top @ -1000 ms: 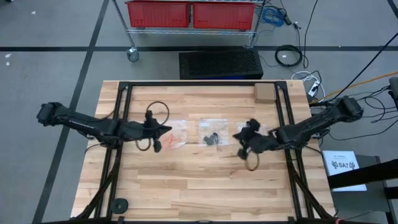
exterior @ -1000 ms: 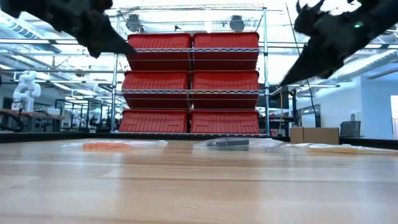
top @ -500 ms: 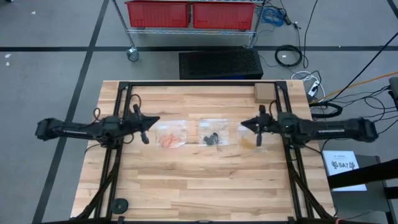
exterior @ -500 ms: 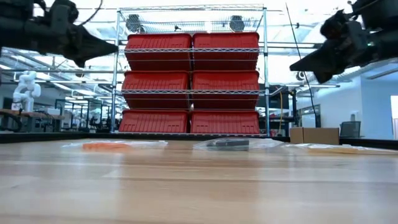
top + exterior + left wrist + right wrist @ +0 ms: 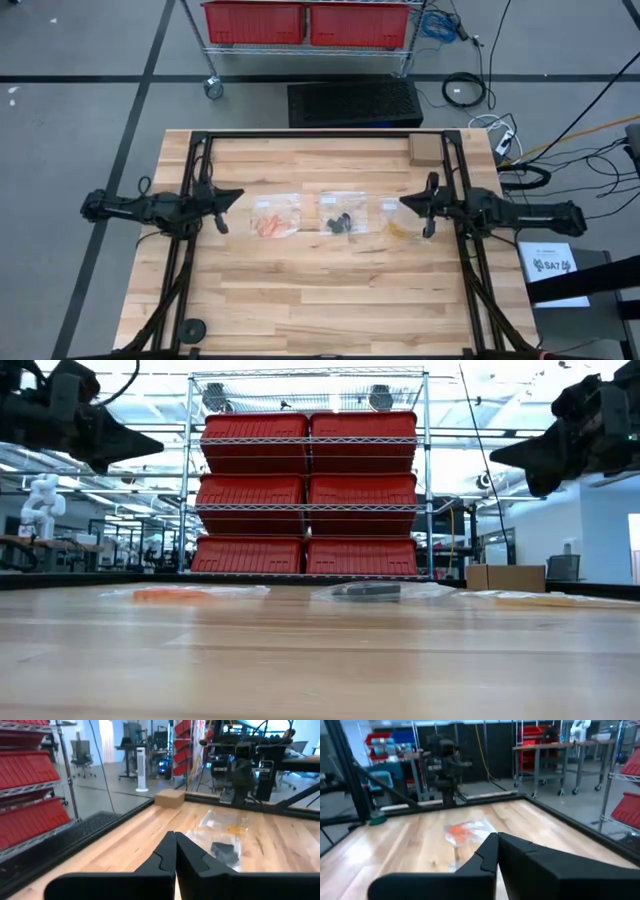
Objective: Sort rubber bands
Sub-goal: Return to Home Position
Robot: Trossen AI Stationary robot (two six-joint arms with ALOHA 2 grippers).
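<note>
Tiny thin loops lay in three little heaps, one heap for each colour. Each heap was inside its own clear bag, and the three bags lay flat in a row across the middle of the desk.

The orange rubber bands were in the bag on my left side. They looked like a bright, loose tangle. The black rubber bands were in the middle bag, and they looked like a small dark clump. The pale yellow rubber bands were in the bag on my right side, and they were hard to see against the wood.

My left jaws were up in the air over the left side of the desk, pointing toward the row of bags. They were pressed tight together with nothing between them. My right jaws were up in the air over the right side, pointing back the other way. They were pressed tight together too, and held nothing.

A small brown box sat at the far right corner of the desk.
</note>
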